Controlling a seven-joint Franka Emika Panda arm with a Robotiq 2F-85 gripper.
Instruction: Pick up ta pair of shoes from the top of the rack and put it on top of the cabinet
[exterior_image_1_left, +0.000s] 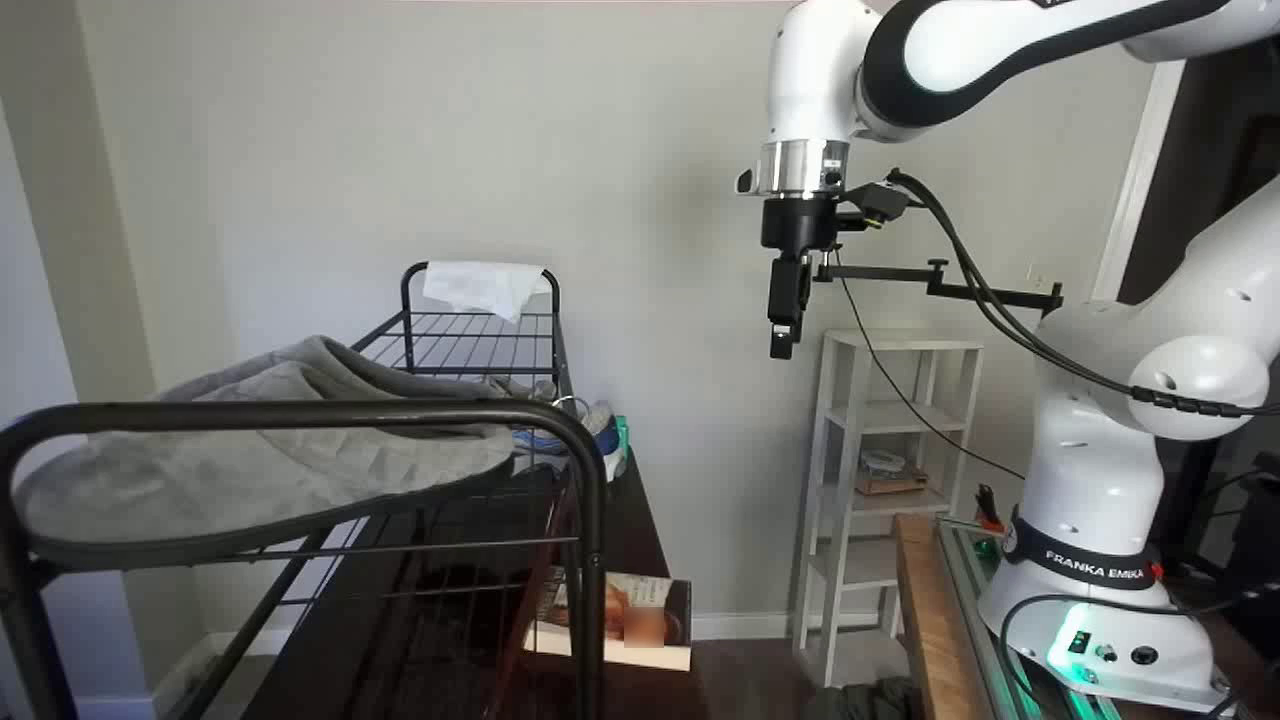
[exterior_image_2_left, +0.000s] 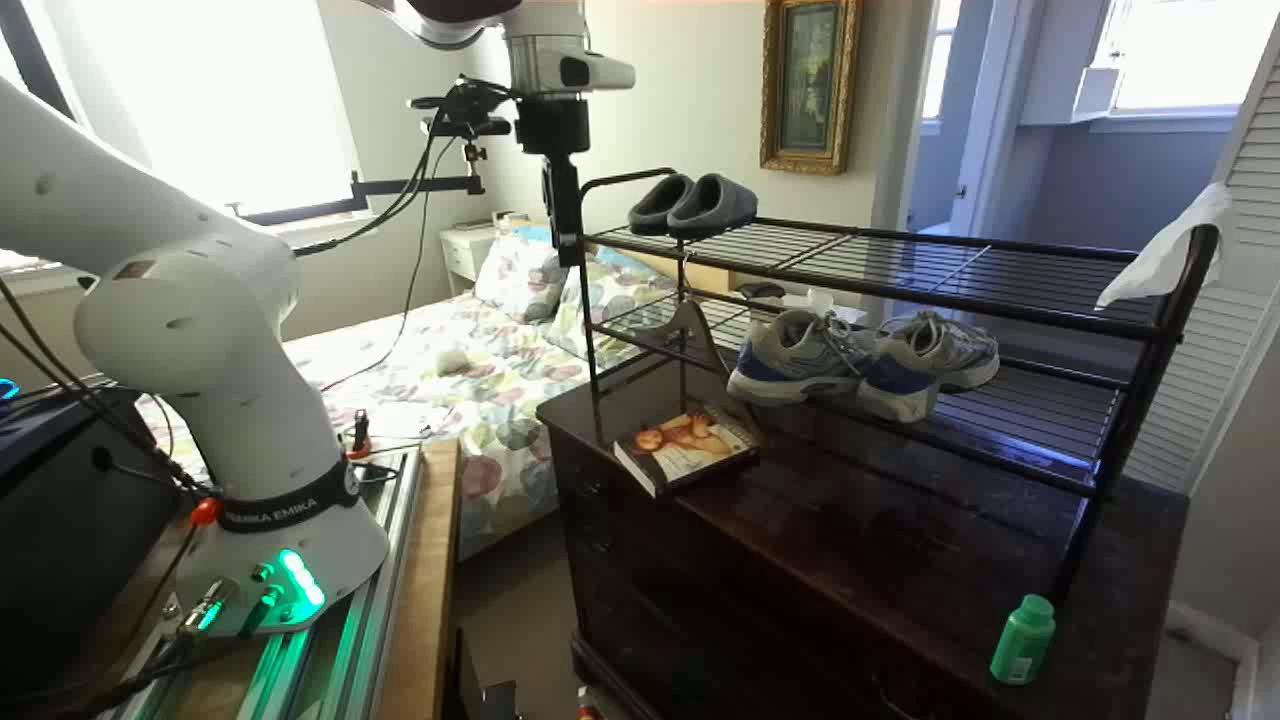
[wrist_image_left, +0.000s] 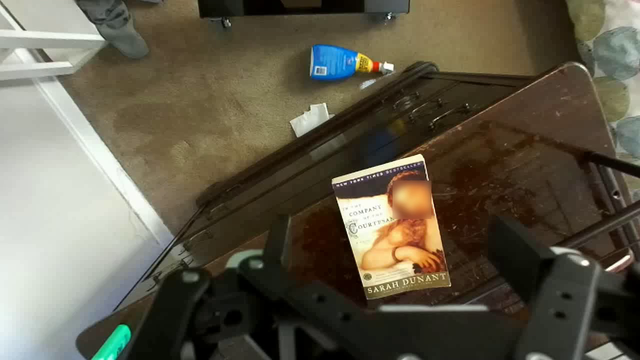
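The pair of grey slipper-like shoes (exterior_image_2_left: 720, 205) sits side by side on the top shelf of the black metal rack (exterior_image_2_left: 900, 289), at the end nearest my arm. In an exterior view the shoes (exterior_image_1_left: 260, 480) show large behind the top bar of the rack (exterior_image_1_left: 330, 412). The rack stands on the dark wooden cabinet (exterior_image_2_left: 850, 500). My gripper (exterior_image_2_left: 568, 250) hangs pointing down, beside the rack's end and apart from the shoes; it also shows in an exterior view (exterior_image_1_left: 783, 345). In the wrist view the gripper (wrist_image_left: 395, 240) is open and empty, above the cabinet top (wrist_image_left: 540, 115); the shoes are out of that view.
A book (wrist_image_left: 395, 270) lies on the cabinet. Running shoes (exterior_image_2_left: 800, 360) rest on the rack's lower shelf. A white cloth (exterior_image_2_left: 1170, 245) hangs at the rack's far end. A green bottle (exterior_image_2_left: 1023, 640) stands on the cabinet. A white shelving unit (exterior_image_1_left: 905, 415) stands near the arm.
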